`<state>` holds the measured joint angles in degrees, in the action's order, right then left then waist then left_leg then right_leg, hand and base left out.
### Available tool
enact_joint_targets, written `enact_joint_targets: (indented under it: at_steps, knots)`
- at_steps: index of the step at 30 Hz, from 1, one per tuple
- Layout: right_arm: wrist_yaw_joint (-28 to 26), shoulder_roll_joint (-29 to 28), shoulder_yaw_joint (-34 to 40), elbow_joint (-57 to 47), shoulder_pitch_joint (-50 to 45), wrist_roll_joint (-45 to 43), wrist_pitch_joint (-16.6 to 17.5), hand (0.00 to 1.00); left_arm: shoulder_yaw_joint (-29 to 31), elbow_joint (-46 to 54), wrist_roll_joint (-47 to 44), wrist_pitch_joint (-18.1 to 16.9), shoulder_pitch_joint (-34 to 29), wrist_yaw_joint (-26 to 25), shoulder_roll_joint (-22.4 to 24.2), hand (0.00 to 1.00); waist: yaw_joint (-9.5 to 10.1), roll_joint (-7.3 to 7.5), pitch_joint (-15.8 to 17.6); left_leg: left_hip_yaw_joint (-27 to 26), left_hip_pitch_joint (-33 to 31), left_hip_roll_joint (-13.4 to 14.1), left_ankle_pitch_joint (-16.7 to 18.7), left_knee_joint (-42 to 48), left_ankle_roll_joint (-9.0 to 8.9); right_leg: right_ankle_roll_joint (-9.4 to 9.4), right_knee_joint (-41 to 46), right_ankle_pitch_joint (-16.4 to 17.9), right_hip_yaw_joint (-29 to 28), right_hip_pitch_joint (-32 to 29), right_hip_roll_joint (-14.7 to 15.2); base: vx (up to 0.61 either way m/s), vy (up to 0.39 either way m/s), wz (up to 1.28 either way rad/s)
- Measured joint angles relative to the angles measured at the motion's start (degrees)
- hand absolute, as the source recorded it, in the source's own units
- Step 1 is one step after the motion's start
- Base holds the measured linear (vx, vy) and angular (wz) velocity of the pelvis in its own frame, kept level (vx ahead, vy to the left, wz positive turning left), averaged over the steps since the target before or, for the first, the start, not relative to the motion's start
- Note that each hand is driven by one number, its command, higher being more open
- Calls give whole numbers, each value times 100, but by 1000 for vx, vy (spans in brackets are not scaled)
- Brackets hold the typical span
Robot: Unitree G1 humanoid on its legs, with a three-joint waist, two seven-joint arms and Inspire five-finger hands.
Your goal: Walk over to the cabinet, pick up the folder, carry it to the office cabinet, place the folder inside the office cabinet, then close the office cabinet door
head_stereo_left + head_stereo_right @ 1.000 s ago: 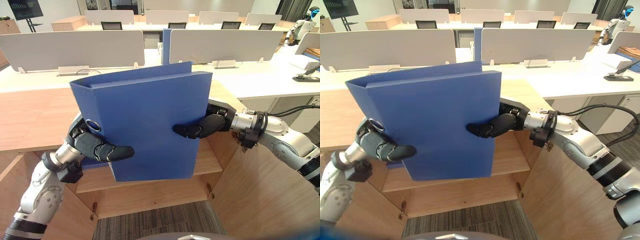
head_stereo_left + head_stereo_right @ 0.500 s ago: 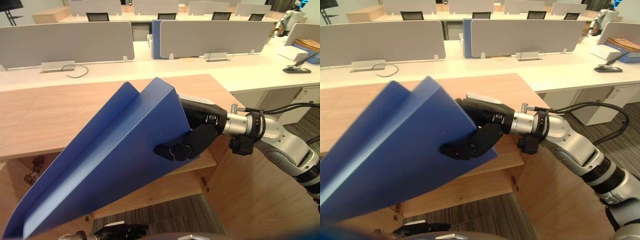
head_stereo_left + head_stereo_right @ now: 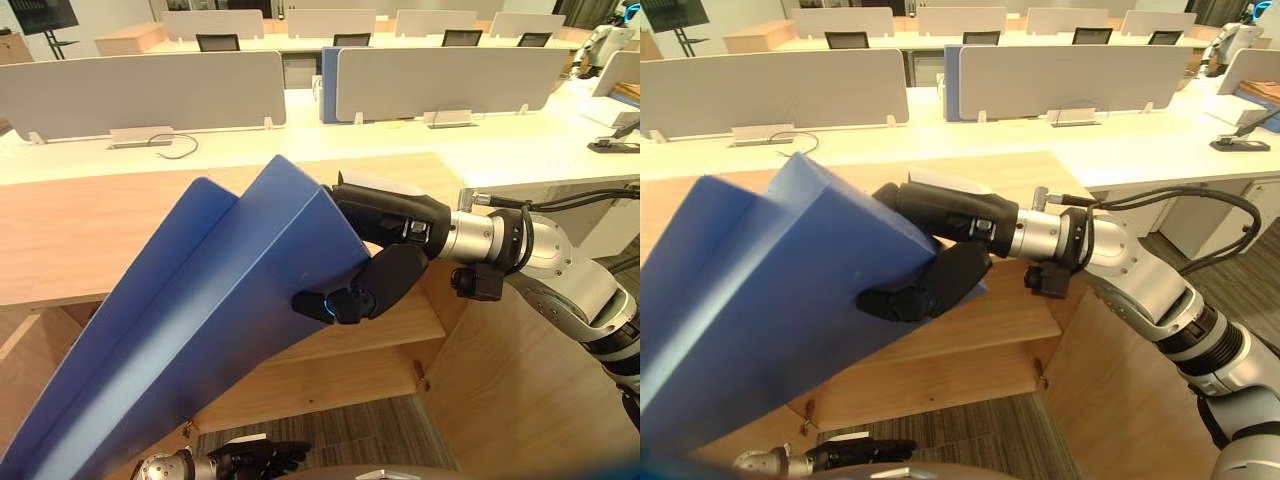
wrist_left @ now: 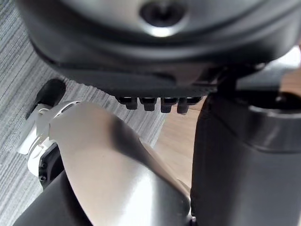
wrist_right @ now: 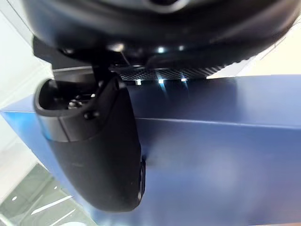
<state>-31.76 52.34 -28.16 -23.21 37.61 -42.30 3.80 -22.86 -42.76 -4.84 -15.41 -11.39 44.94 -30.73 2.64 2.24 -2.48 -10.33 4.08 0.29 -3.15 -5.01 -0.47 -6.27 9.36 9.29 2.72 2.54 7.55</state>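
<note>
Blue rigid ring-binder folder (image 3: 220, 330) clamped at its upper corner by right hand (image 3: 385, 275), thumb on the face. Long axis slanted from 1 o'clock down to 7 o'clock, in front of open light-wood cabinet shelf (image 3: 400, 325). Left hand (image 3: 255, 458) low at 6 o'clock, fingers relaxed, empty.

The silver-grey right arm (image 3: 565, 275) ends in a dark right hand (image 3: 395, 225).

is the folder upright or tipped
Tipped: the blue folder slants steeply down toward the robot's left, with the right hand pinching its raised end.
</note>
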Motion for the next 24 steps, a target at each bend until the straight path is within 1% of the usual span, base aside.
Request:
enact_joint_targets:
  at_steps: [1,3,4,5,6,7,8,9,10,11,12,13,14,16,17,19,20,22,24]
  knots:
    - [4,-151,-23,-112,-26,261,1,0,277,-46,317,-115,-38,7,136,100,12,-25,-15,-1,-5,3,0,0,0,1,-6,-3,0,-1,-4,0,0,0]
    - [25,-378,-151,-263,-160,514,15,0,676,-137,681,-272,-93,29,324,100,24,-43,-24,-1,-6,9,0,0,0,4,-8,-6,0,0,-9,0,0,0]
    - [100,-538,-466,-331,-343,676,26,0,1086,-138,1028,-409,-177,29,483,100,45,-52,-30,-2,-3,16,0,0,0,8,-7,-10,0,3,-16,0,0,0]
    - [115,-558,-657,-331,-421,747,24,0,1237,-138,1147,-439,-197,28,550,100,60,-54,-32,-2,-1,18,0,0,0,10,-7,-11,0,6,-17,0,0,0]
    - [143,-563,-1057,-310,-597,915,23,0,1588,-185,1308,-443,-249,-106,703,100,125,-55,-33,-1,-3,18,0,0,-1,10,-6,-11,0,6,-16,-37,-9,3]
    - [135,-556,-1425,-255,-788,1195,20,0,2037,-497,1629,-381,-205,-1050,1224,100,175,-40,-26,12,-13,10,-4,0,-1,8,-7,-13,9,4,-5,-40,-7,5]
    - [116,-563,-1606,-183,-881,1304,20,0,2345,-769,2000,-255,-98,-1749,1527,100,205,-1,-16,18,-15,9,-11,0,0,8,-8,-13,13,2,-3,-50,-4,4]
    - [121,-647,-1904,41,-1051,1545,14,0,2798,-1293,2470,231,64,-2795,1831,100,226,125,-28,22,-21,34,-22,0,-13,16,-11,-7,14,-9,-3,-49,-16,0]
    - [141,-800,-2050,292,-1177,1872,8,0,3189,-1689,2554,566,50,-3310,1822,100,177,293,2,24,-37,80,-28,0,-37,42,-9,5,15,-31,-45,-43,-28,-2]
    - [141,-802,-2088,348,-1228,2047,7,0,3477,-1836,2452,682,48,-3430,1828,100,149,386,15,26,-46,95,-31,0,-45,50,-9,6,17,-37,-60,-25,-50,1]
    - [130,-742,-2195,488,-1274,2381,8,0,3943,-1901,2235,807,52,-3598,1898,100,144,530,50,36,-55,102,-39,1,-57,56,-7,5,29,-45,-65,-20,-42,2]
    - [119,-729,-2314,702,-1276,2721,6,0,4134,-1905,2206,848,62,-3713,1958,100,156,570,46,33,-53,89,-40,2,-57,57,-7,3,26,-44,-54,0,0,0]
    - [116,-736,-2337,802,-1292,2892,6,0,4177,-1922,2207,848,75,-3727,1979,100,159,569,46,30,-51,75,-39,2,-57,56,-6,3,25,-43,-38,0,0,0]
    - [123,-749,-2382,1040,-1430,3295,25,0,4250,-1971,2206,859,84,-3748,2018,100,150,503,64,29,-50,41,-39,2,-55,52,-5,1,24,-44,-3,0,0,0]
    - [142,-754,-2443,1216,-1499,3529,37,0,4406,-2000,2195,913,97,-3806,2066,100,130,430,94,28,-50,33,-38,2,-54,47,-5,-2,23,-45,6,0,0,0]
    - [183,-807,-2454,1436,-1608,3852,115,0,4482,-2066,2108,1005,97,-3895,2084,100,124,336,100,30,-50,33,-38,3,-54,47,-9,-2,26,-45,3,0,0,0]
    - [206,-913,-2458,1632,-1669,4092,160,0,4554,-2128,2089,1034,102,-3937,2112,100,123,279,103,31,-49,39,-38,3,-54,47,-12,-2,26,-45,-5,0,0,0]
    - [233,-1138,-2424,1998,-1789,4320,184,0,4630,-2160,2024,1058,103,-3979,2153,100,125,225,109,32,-50,54,-38,3,-55,49,-17,-1,26,-44,-21,0,0,0]
    - [277,-1685,-2162,2861,-2112,4644,197,0,4666,-2166,1932,1065,105,-4060,2214,100,149,167,161,56,-57,70,-39,4,-56,51,-17,0,51,-43,-40,-1,-2,2]
